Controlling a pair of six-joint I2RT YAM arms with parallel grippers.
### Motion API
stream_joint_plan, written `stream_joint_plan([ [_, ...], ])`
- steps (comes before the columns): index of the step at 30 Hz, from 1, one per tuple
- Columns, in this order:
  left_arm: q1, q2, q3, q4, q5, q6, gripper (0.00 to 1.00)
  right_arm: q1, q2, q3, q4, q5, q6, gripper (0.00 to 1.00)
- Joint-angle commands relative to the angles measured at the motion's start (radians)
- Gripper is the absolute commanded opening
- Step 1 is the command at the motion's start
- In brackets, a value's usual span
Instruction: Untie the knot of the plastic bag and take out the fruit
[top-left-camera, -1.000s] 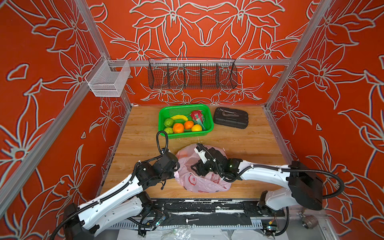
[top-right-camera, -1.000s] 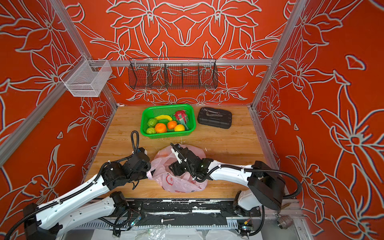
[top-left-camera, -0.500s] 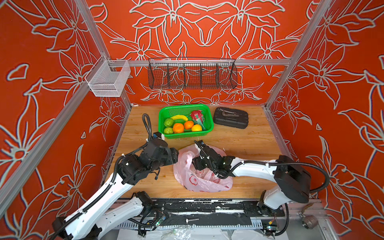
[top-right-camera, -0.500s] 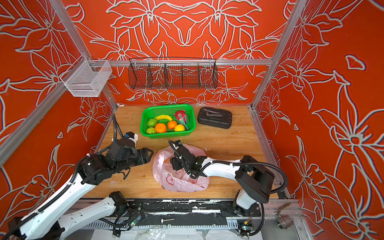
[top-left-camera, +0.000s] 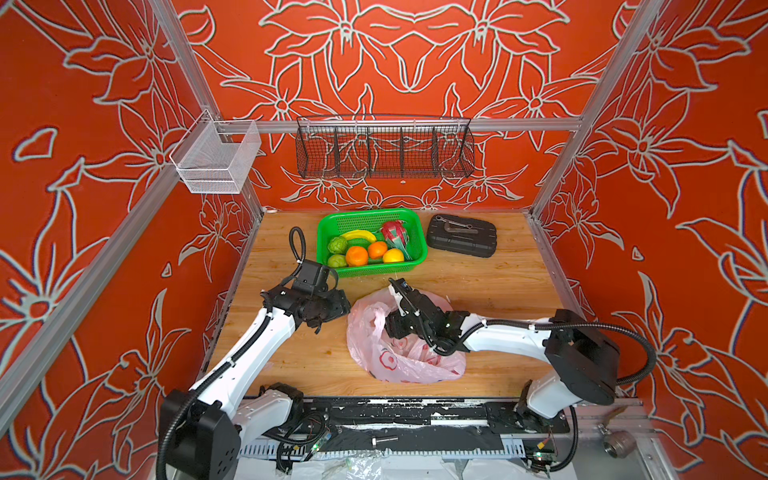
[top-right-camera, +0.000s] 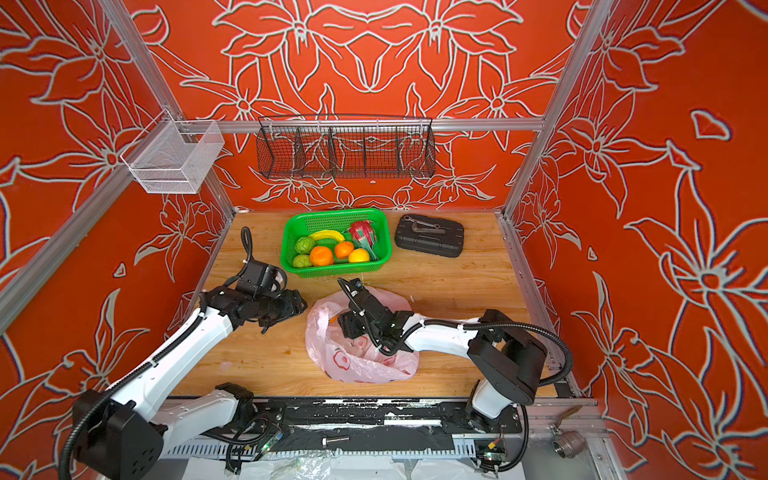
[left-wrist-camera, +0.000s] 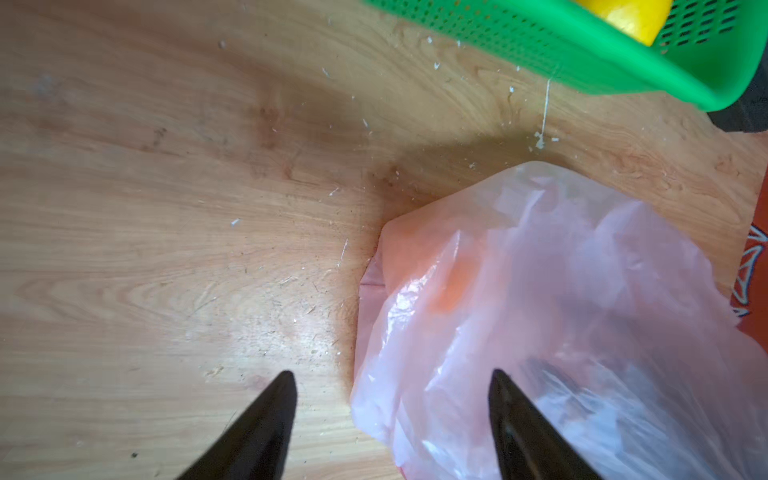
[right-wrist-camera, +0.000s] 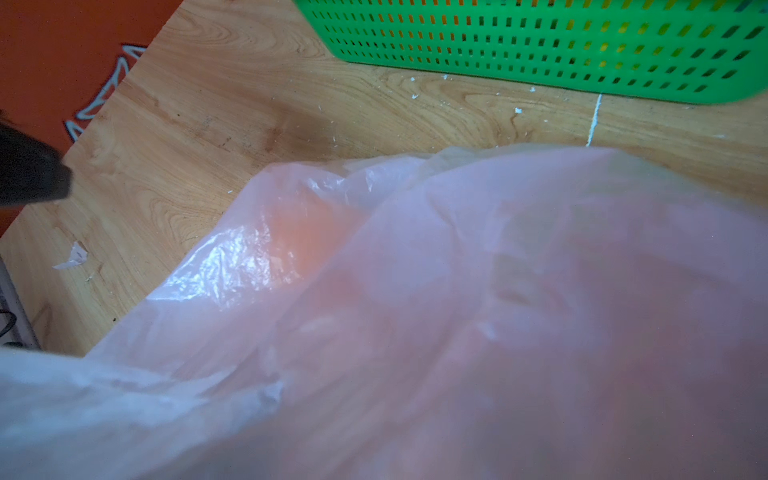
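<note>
Fruit-removal step, it seems: at lower centre the bag (top-left-camera: 399, 365) lies open, right gripper (top-left-camera: 391, 327) buried inside, its grip hidden from view; left gripper (left-wrist-camera: 390, 374) gapes empty. Next, pinch the bag's edge.

Two arms of glossy white tubular links (top-left-camera: 253, 357); boxy matt-black joint housings (top-left-camera: 582, 361) at elbows and bases; ribbed black cable conduits (top-left-camera: 652, 355) looping alongside; the left gripper (left-wrist-camera: 392, 371) ends in tapering, pointed black fingers (left-wrist-camera: 266, 428).

place: robot test booth | cues: aluminium frame (top-left-camera: 523, 124), red flower-print walls (top-left-camera: 415, 50), wooden tabletop (top-left-camera: 478, 286), hung wire basket (top-left-camera: 384, 147)
</note>
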Motion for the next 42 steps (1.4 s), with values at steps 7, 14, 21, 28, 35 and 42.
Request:
stream_joint_plan([
  [7, 0.045, 0.108, -0.133, 0.241, 0.165, 0.029, 0.56, -0.004, 0.048, 0.034, 0.047, -0.107, -0.029, 0.69],
  [14, 0.066, 0.227, -0.112, 0.201, 0.143, 0.11, 0.41, -0.006, 0.106, 0.077, 0.085, -0.121, -0.054, 0.72],
  [21, 0.092, 0.394, -0.063, 0.138, 0.214, 0.206, 0.07, -0.006, 0.154, 0.125, 0.109, -0.03, -0.04, 0.87],
  [28, 0.092, 0.434, -0.032, 0.12, 0.261, 0.276, 0.0, -0.006, 0.244, 0.207, 0.113, -0.042, -0.02, 0.93],
  [35, 0.092, 0.43, -0.01, 0.093, 0.279, 0.29, 0.0, -0.013, 0.369, 0.282, 0.125, -0.136, -0.007, 0.93],
  [42, 0.092, 0.394, -0.027, 0.091, 0.277, 0.274, 0.0, -0.018, 0.424, 0.283, 0.133, -0.197, 0.02, 0.75],
])
